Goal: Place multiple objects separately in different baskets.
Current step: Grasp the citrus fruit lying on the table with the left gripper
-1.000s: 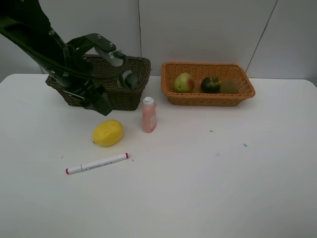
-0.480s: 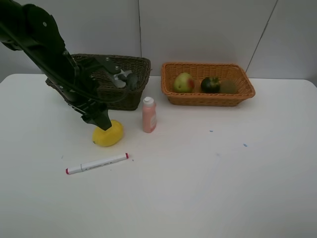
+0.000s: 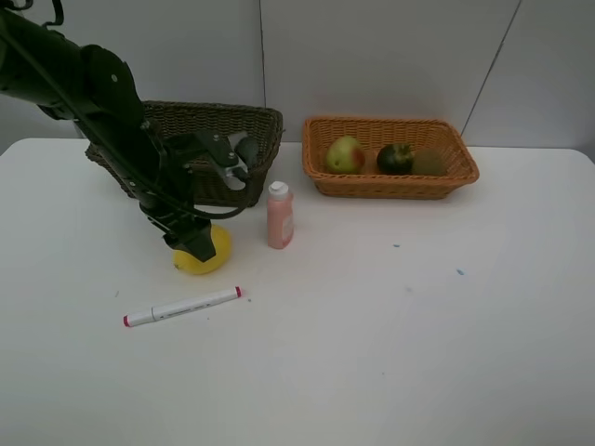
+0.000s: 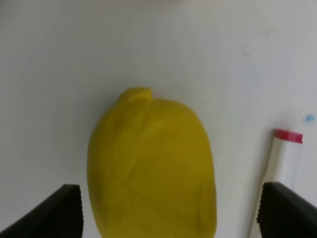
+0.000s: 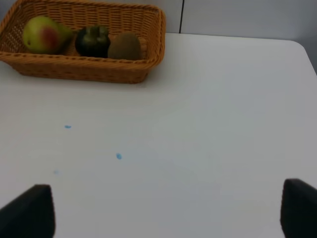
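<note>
While your left tool [image 4: 176,210] hangs spread wide over the yellow lemon [image 4: 151,158] on the surface [image 4: 59,59], your right tool [image 5: 171,210] stands wide too, holding nothing.

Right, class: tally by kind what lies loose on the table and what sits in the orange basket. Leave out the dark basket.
Fruit: 4 (lemon, pear, mangosteen, kiwi)
Bottles: 1 (pink bottle)
Markers: 1 (marker)
Total: 6
</note>
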You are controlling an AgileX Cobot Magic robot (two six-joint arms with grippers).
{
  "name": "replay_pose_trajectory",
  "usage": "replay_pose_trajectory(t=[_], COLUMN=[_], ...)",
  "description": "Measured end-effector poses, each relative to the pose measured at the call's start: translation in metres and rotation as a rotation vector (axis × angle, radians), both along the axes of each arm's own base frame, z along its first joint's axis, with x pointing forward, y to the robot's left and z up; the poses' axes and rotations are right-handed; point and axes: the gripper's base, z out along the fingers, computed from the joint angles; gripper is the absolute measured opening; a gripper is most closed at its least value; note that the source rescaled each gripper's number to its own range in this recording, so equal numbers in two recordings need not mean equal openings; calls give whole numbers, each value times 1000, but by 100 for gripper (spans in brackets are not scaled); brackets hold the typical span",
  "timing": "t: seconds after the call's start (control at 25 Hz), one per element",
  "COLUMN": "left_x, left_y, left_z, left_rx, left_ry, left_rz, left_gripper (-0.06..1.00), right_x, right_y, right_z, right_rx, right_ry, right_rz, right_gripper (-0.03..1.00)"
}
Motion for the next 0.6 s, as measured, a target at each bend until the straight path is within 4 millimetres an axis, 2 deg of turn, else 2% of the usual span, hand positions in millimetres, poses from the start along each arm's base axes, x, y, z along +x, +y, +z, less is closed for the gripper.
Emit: replay_pose_trajectory(t=[0.4,0.6], left_x=[11,17], left_y=[-5,-7], left_z=[-20,-23], left_rx=[21,29], left_ry=[19,13], left_rz=[-12,-22], left_gripper=[92,92], right_x=[0,0], right_y=[0,0], right_z=[0,0], right_rx=[0,0], right_ry=[0,0], right_rz=[0,0], right_gripper=[100,100])
